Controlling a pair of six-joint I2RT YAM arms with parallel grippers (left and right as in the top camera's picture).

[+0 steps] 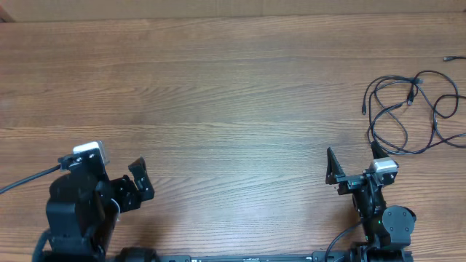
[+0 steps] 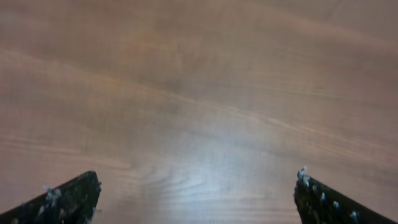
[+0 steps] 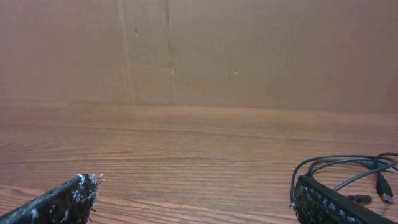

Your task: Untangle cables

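As we look from the left, our left end effector (image 2: pixel 198 176) sits over the brown wooden bench (image 1: pixel 218 94) with its two fingers wide apart and nothing between them. Our right end effector (image 1: pixel 354 159) is wide apart too, holding nothing. The thin black tangled cables (image 1: pixel 413 87) lie in loose loops at the bench's right side, just beside it.
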